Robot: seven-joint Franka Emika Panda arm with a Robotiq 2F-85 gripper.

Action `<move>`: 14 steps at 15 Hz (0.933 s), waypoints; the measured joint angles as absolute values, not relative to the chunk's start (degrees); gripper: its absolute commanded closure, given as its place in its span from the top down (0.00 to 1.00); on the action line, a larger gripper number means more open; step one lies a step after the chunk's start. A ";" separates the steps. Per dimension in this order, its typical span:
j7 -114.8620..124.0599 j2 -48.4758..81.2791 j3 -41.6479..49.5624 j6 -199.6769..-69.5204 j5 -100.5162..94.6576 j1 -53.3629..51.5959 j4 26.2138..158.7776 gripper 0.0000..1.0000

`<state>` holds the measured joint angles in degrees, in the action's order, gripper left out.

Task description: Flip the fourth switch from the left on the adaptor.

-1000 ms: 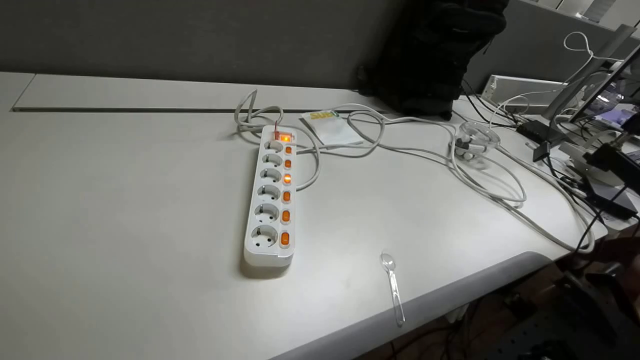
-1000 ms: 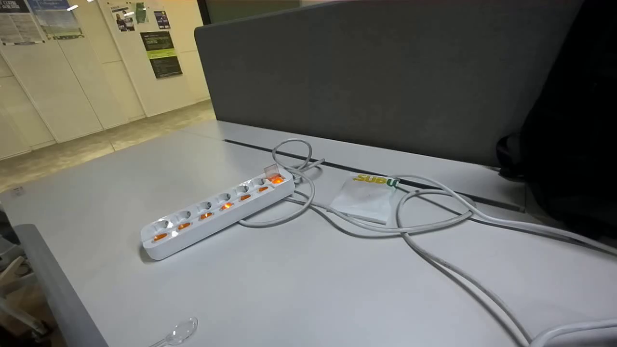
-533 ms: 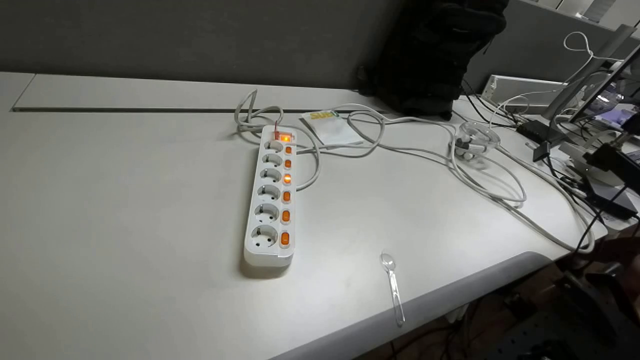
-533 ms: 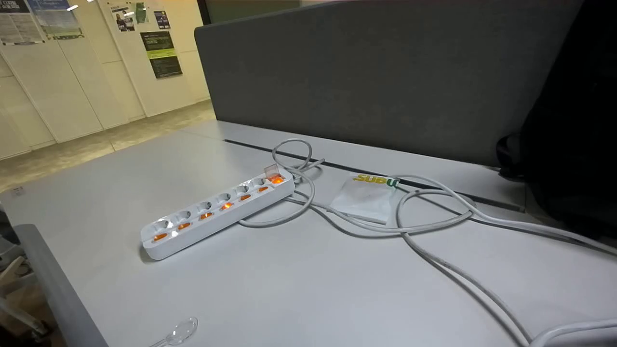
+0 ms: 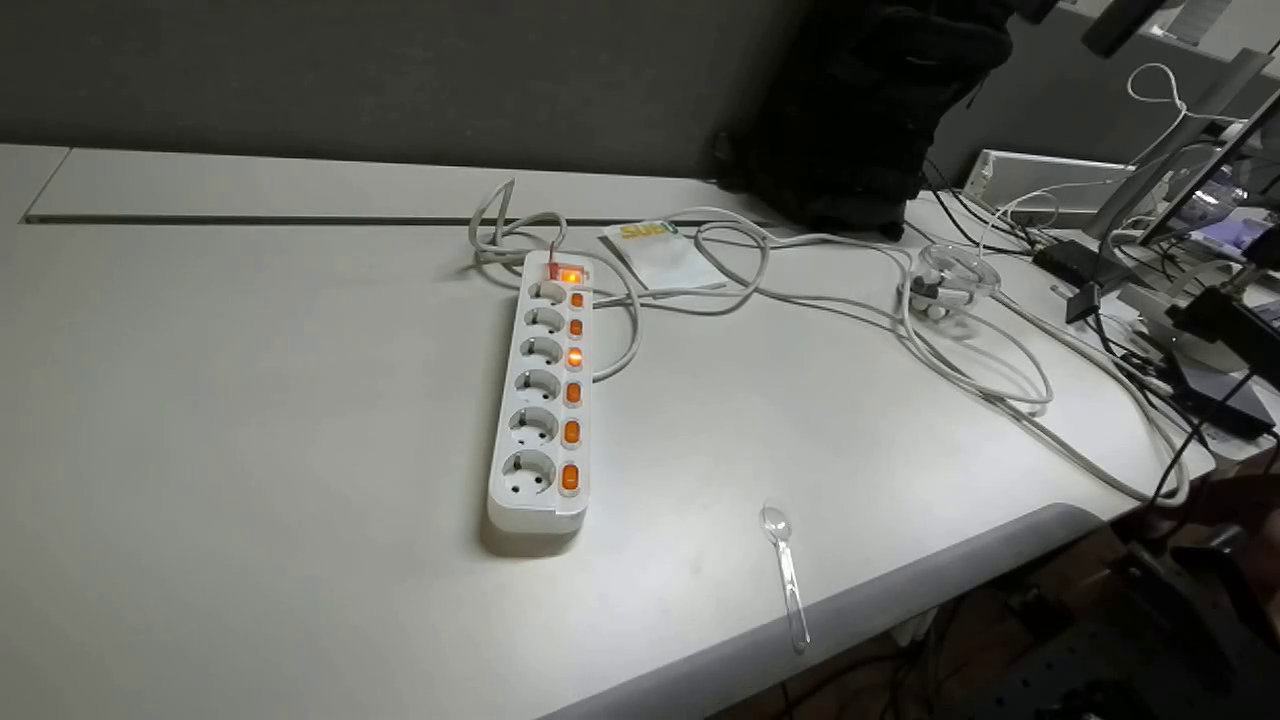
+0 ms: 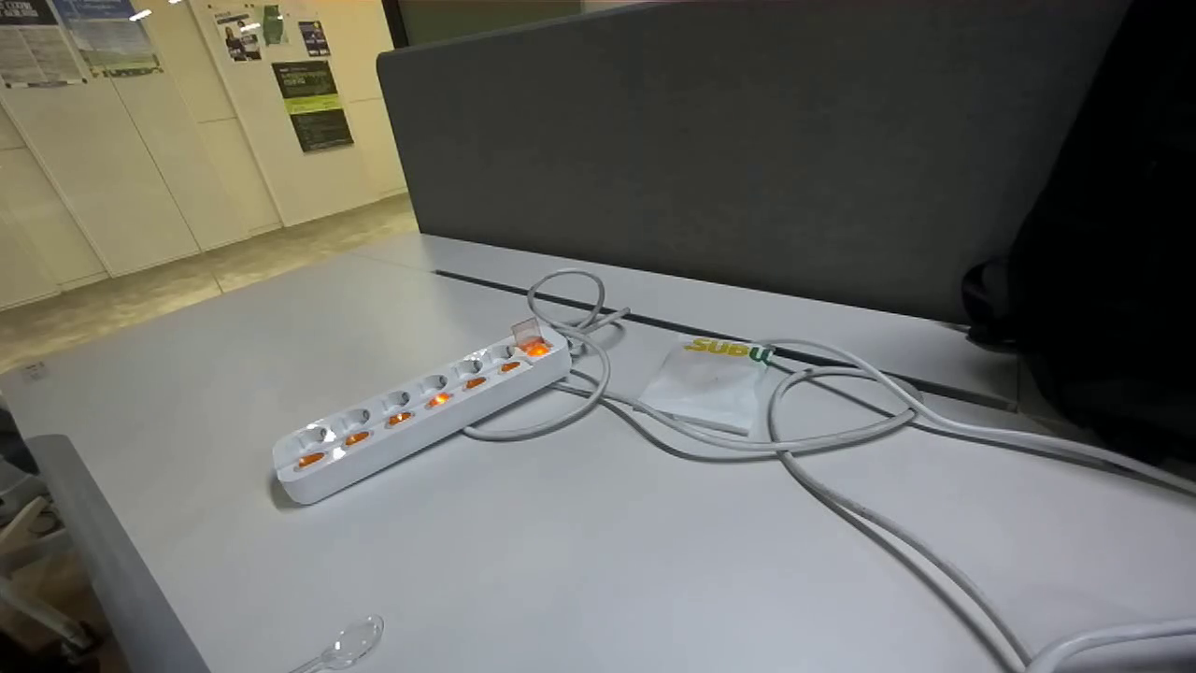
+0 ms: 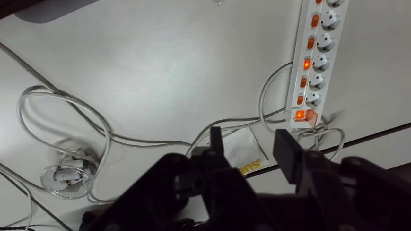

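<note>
The adaptor is a long white strip with round sockets and a row of orange switches, lying on the table in both exterior views. Counted from the left in an exterior view, the fourth switch glows, as does the large switch at the end beneath a raised clear flap. My gripper stands open in the wrist view, well above the table, with nothing between its fingers. There the adaptor runs along the upper right, apart from the fingers. Dark parts of my gripper show at the top right of an exterior view.
White cables loop right of the adaptor, around a printed paper packet. A clear plastic spoon lies near the front edge. A clear round container sits further right. A black backpack leans against the grey partition.
Dark parts of the gripper have come into view at the top right of an exterior view. The adaptor, its lit switches and the other objects look unchanged.
</note>
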<state>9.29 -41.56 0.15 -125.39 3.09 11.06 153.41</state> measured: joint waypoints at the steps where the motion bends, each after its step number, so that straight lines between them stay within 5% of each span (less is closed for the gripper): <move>1: 10.48 -39.94 -0.39 -127.76 2.70 11.48 153.73 0.11; 3: 12.97 -36.83 -1.64 -131.67 1.79 12.02 154.18 0.01; 14: 18.16 -20.35 -5.57 -134.36 2.46 7.04 152.54 0.00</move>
<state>18.16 -20.35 -5.57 -134.36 2.46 7.04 152.54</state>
